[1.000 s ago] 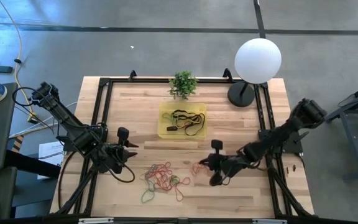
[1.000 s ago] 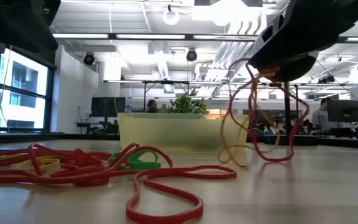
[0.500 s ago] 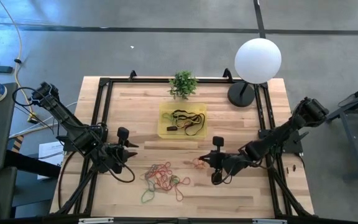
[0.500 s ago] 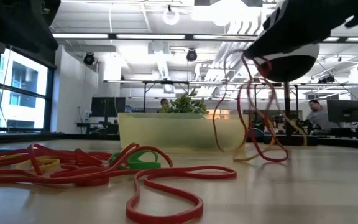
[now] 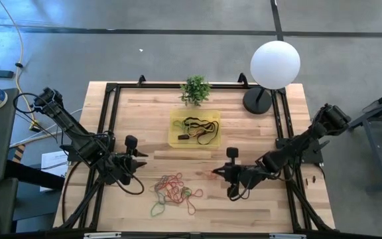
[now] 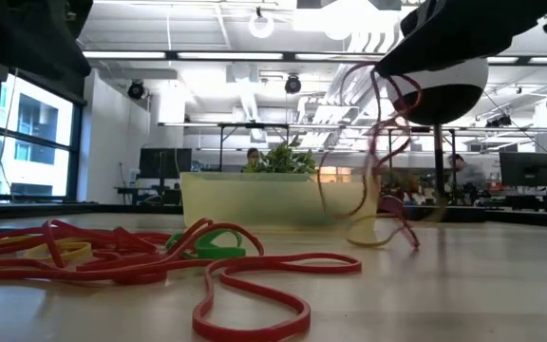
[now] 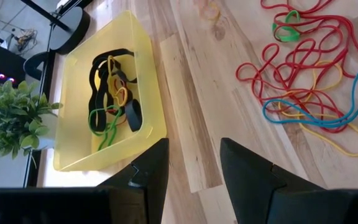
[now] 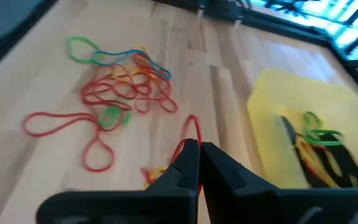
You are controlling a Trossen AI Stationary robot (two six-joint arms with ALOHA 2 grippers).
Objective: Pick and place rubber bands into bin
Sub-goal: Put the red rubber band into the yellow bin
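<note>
1. Red and yellow rubber bands (image 6: 387, 161) dangle pinched in your right hand (image 5: 219, 174), between the loose pile (image 5: 174, 189) and the yellow bin (image 5: 194, 128).
2. They have swung and risen since a second ago.
3. Your left hand (image 5: 140, 156) waits, fingers spread, above the table (image 5: 144, 109).

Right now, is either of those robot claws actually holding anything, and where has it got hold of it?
The right gripper pinches a few rubber bands at their top; the loops dangle. The left gripper is open, holding nothing.

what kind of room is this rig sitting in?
Probably an open-plan lab or office: desks with monitors behind the table, exposed ceiling lights and ducts, a person seated at a workstation.
</note>
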